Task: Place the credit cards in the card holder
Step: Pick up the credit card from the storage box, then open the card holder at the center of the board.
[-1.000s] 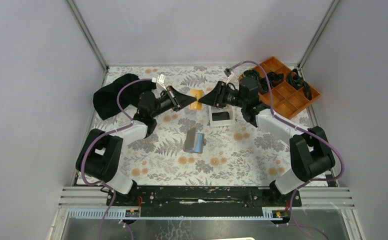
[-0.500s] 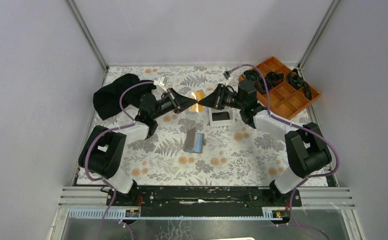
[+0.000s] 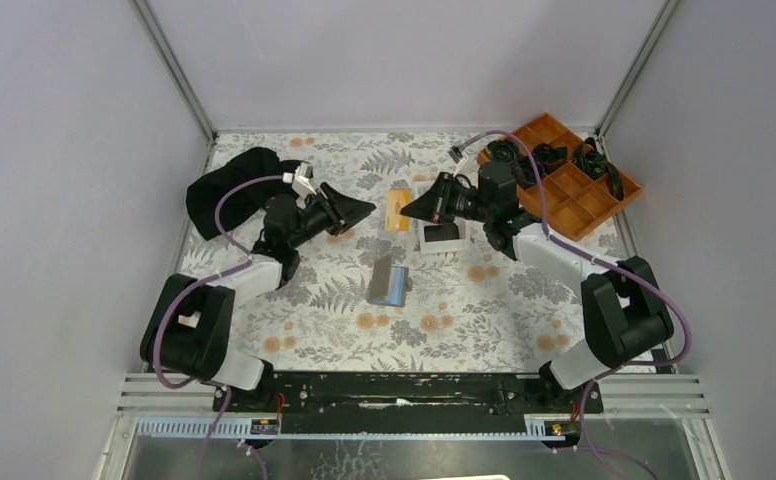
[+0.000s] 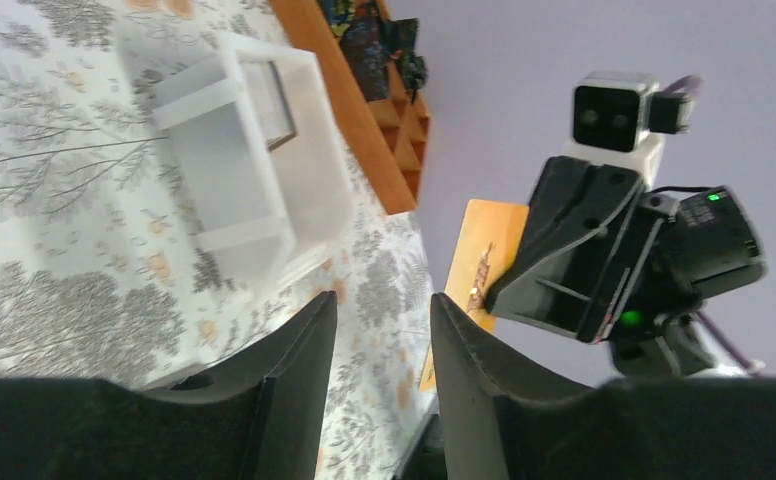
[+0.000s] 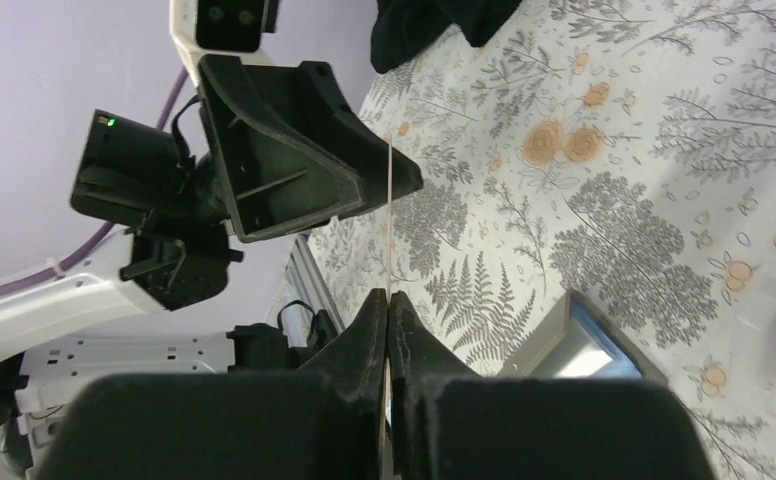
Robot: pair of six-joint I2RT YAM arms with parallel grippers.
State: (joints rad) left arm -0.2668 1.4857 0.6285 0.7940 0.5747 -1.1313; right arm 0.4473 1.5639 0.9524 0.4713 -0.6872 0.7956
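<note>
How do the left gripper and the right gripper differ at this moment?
The right gripper has its jaws shut on the orange card, which it holds on edge. The left gripper has its jaws open with nothing between them. The right gripper touches the card, while the left gripper stands apart from it, on the card's other side. Both point inward, toward each other.

The left gripper (image 3: pixel 367 209) released the orange card (image 3: pixel 397 208), drawing back.

The table (image 3: pixel 304 300), covered in a fern-and-flower print, carries a black cloth (image 3: pixel 226 190) at far left, a white tray (image 3: pixel 442 250) near centre, the card holder (image 3: pixel 390 282) (standing partly open) just nearer, and an orange compartment tray (image 3: pixel 589 205) at far right.
</note>
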